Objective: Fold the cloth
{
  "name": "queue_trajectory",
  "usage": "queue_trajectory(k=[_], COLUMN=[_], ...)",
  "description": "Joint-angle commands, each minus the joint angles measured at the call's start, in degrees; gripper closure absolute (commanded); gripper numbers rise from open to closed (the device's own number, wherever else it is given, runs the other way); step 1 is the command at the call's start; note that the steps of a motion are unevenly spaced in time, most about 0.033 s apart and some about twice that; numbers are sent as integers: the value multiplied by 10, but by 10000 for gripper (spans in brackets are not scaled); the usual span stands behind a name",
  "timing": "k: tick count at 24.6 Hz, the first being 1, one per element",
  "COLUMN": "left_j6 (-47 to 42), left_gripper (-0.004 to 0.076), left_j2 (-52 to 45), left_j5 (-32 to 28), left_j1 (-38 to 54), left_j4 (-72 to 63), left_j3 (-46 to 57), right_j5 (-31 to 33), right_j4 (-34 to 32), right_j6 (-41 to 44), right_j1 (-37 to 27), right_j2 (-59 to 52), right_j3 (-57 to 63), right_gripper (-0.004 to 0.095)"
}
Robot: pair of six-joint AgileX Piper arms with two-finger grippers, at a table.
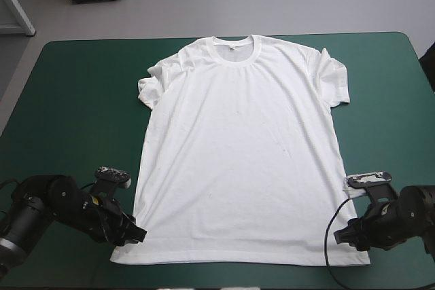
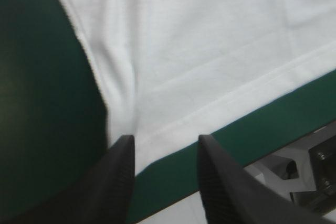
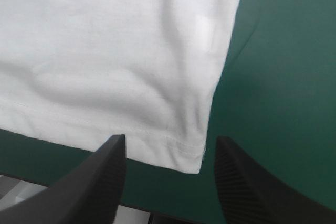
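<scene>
- T-shirt [image 1: 238, 154] lies spread flat and face up across the middle of the frame on the teal-green counter [image 1: 75, 100], collar toward the upper edge, hem toward the lower edge.
- Left fingers [image 1: 136, 232], lower left of the frame, stand apart and hold nothing. The shirt's near left hem corner lies on the cover just ahead of the gap between them.
- Right fingers [image 1: 343, 234], lower right of the frame, are likewise spread and empty, with the near right hem corner just ahead, between the two tips.
</scene>
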Motion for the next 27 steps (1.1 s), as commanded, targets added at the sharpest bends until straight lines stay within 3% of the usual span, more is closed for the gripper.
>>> queue_trajectory(k=[1, 4, 6, 10, 19, 27], left_j6=[-7, -33, -35, -23, 19, 33], left_gripper=[347, 346, 346, 347, 347, 347], left_j2=[-7, 25, 85, 233, 376, 459], left_j5=[31, -35, -40, -75, -105, -109], left_j1=[-3, -2, -2, 18, 83, 82], left_j4=[-25, 83, 134, 146, 84, 57], left_j3=[-84, -200, -263, -362, -444, -505], right_j5=[15, -1, -3, -3, -12, -25], right_j4=[-13, -62, -88, -78, -72, -72], right_j6=[7, 30, 41, 43, 43, 43], right_j1=[2, 2, 2, 2, 2, 2], right_j2=[-13, 21, 69, 179, 255, 311], right_j3=[-60, -155, -215, -319, -405, -434], right_gripper=[345, 346, 346, 348, 348, 352])
